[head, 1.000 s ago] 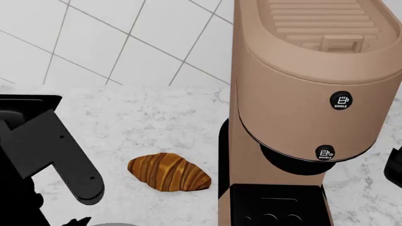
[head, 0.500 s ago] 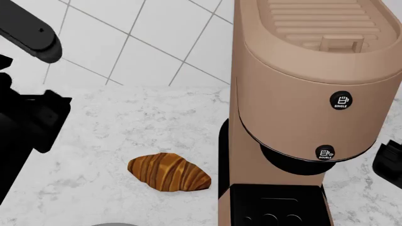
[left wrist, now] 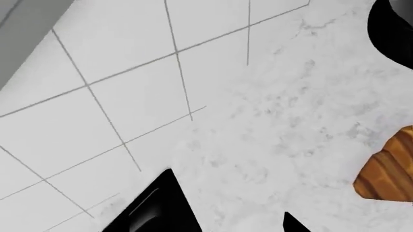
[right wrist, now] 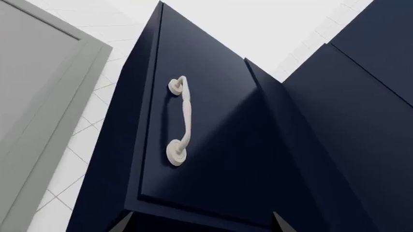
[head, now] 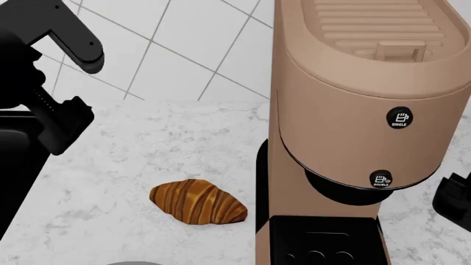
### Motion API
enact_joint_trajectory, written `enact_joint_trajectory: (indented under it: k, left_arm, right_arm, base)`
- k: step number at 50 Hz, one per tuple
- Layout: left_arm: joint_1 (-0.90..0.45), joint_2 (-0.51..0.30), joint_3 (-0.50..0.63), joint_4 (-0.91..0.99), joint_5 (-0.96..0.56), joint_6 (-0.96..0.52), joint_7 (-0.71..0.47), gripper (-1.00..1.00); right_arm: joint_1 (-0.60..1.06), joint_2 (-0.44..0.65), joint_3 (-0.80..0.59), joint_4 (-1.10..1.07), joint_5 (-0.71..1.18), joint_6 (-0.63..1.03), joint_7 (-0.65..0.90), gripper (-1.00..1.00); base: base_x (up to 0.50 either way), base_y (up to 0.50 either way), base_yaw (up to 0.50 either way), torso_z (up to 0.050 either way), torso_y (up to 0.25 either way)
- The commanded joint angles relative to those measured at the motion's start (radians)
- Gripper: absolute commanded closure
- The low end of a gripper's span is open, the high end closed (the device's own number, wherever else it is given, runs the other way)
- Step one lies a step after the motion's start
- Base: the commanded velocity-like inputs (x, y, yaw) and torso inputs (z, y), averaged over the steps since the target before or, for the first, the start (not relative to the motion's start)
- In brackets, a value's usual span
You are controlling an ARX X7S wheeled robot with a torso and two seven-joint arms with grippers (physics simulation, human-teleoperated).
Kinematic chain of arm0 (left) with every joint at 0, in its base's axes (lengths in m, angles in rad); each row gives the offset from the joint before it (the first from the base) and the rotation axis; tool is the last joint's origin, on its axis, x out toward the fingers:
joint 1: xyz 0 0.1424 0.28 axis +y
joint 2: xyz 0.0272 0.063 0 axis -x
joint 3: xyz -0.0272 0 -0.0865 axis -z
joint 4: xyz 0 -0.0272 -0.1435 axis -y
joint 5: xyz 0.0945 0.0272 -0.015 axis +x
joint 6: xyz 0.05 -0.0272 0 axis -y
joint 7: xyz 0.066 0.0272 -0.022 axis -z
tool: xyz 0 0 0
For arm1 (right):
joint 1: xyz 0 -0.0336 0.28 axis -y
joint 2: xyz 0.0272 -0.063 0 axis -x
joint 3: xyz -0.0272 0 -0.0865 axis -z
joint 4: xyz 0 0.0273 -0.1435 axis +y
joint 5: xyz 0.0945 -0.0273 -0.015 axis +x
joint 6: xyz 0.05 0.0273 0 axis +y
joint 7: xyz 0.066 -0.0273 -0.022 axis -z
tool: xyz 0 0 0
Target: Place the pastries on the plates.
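Observation:
A golden-brown ridged croissant point(head: 197, 202) lies on the marble counter point(head: 147, 149), just left of the coffee machine's base. In the left wrist view, part of the croissant point(left wrist: 387, 170) shows at the frame's edge. My left gripper point(left wrist: 226, 227) is open over bare marble with nothing between its fingers, and it is well apart from the croissant. My left arm point(head: 52, 72) is raised at the head view's upper left. My right gripper point(right wrist: 200, 226) is open and points up at a navy cabinet. A thin grey sliver point(head: 129, 263) at the head view's bottom edge may be a plate. The donut is out of view.
A tall tan coffee machine point(head: 368, 110) with a black drip base point(head: 320, 240) stands close on the right. White tiled wall point(head: 169, 49) runs behind the counter. Navy cabinet doors with a pale handle point(right wrist: 181, 121) fill the right wrist view. A bit of my right arm point(head: 453, 200) shows at the right edge.
My left arm has swung up from low at the left to the upper left. The right arm's tip at the right edge has shifted slightly. The croissant has not moved.

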Motion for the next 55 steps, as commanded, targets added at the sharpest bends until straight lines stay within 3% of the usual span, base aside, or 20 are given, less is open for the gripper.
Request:
enact_joint_trajectory:
  k: [1,9,16,19,23,41,55]
  left_arm:
    - [-0.003,0.05,0.126,-0.008,0.148,0.056,0.211,-1.0]
    - [0.046,0.081,0.145,-0.039,0.228,0.2,0.209,-1.0]
    - [0.105,0.011,0.08,0.079,0.31,0.463,0.129,-1.0]
    - [0.067,0.027,0.117,0.096,0.268,0.351,0.192,-1.0]
    - [0.069,0.001,0.099,0.181,0.204,0.351,0.247,-1.0]
    - [0.112,0.01,0.084,0.291,0.148,0.317,0.183,-1.0]
    - [0.125,0.03,0.131,0.311,0.166,0.3,0.203,-1.0]
  right_arm:
    - [0.013,-0.024,0.011,-0.011,-0.001,0.023,-0.031,-1.0]
    - [-0.009,-0.014,0.015,0.003,-0.002,0.0,-0.019,-1.0]
    - [-0.023,-0.02,0.016,0.016,-0.007,-0.019,-0.019,-1.0]
    - [-0.032,-0.02,0.019,0.02,-0.01,-0.029,-0.016,-1.0]
    - [-0.037,-0.024,0.021,0.019,-0.014,-0.03,-0.016,-1.0]
    - [-0.034,-0.041,0.033,0.025,-0.011,-0.027,-0.039,-1.0]
    - [-0.06,-0.037,0.049,0.03,-0.011,-0.043,-0.039,-1.0]
  base:
    - [0.0,0.0,0.0,0.0,0.0]
    - [0.0,0.0,0.0,0.0,0.0]
    - [0.0,0.0,0.0,0.0,0.0]
    - [0.0,0.0,0.0,0.0,0.0]
    - [0.0,0.0,0.0,0.0,0.0]
    - [0.0,0.0,0.0,0.0,0.0]
    - [0.0,0.0,0.0,0.0,0.0]
